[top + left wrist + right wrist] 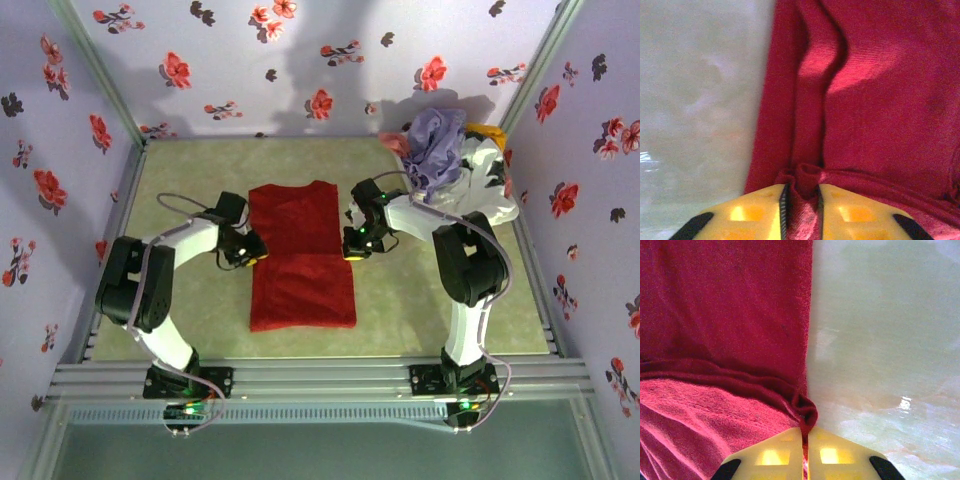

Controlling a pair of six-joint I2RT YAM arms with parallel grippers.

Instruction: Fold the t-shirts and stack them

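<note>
Left arm (pixel 150 270) reaches in from the near edge of the worktop (pixel 190 170). Left jaws are clamped on the left edge of the red t-shirt (pixel 300 260), about halfway along its length. In the left wrist view a ridge of red cloth (pixel 880 100) stands bunched between the yellow fingers (pixel 750 210), and a long wrinkle runs away from the pinch. Pale worktop (pixel 700 90) lies to the left of it.

The red shirt lies flat mid-worktop as a long rectangle. Deep red, plain, soft knit. A crosswise line runs at the height of both grips. The far half is narrower and darker, the near half a bit wider and brighter.

Right jaws are together on the shirt's right edge, opposite the left ones. In the right wrist view the fingers (pixel 765 457) nip a small rolled lip of red cloth (pixel 725 315), with a fold seam running left from it and bare worktop (pixel 880 315) to the right.

Far right corner: a lavender t-shirt (pixel 438 145) is heaped with a crumpled white cloth (pixel 490 175). A pink bit (pixel 395 145) shows at its left, yellow-orange fabric (pixel 490 132) behind it.
</note>
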